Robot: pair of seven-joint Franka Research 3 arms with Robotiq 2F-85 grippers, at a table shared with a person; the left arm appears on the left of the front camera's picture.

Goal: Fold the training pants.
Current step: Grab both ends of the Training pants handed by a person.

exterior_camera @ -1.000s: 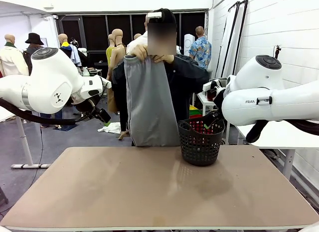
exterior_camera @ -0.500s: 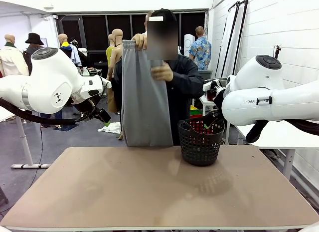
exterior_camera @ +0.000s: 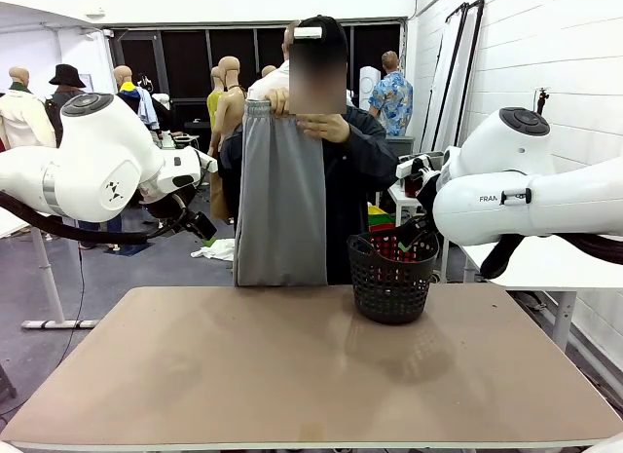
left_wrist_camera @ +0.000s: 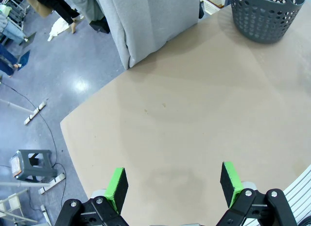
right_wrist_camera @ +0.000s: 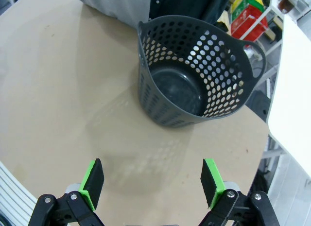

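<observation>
Pants [exterior_camera: 280, 195] hang full length from the person's hands [exterior_camera: 326, 128], both pinching the waistband at chest height behind the far edge of the table [exterior_camera: 292, 375], with the hem about level with that edge. Over the last second the person raised the waistband, let the cloth drop straighter and carried it a little toward the robot's left, clear of the basket [exterior_camera: 391, 278]. The hand that had slipped lower is back on the band. This reads as showing the garment flat before laying it down, so the folding itself has probably not begun. Left gripper [left_wrist_camera: 172, 180] and right gripper [right_wrist_camera: 151, 180] both stand wide with nothing between the pads, hovering over bare tabletop. The left wrist view shows a thick, doubled-looking edge at the hem, hanging just beyond the table, which the front view flattens out. The right wrist view looks down into the basket and shows it has nothing inside.
</observation>
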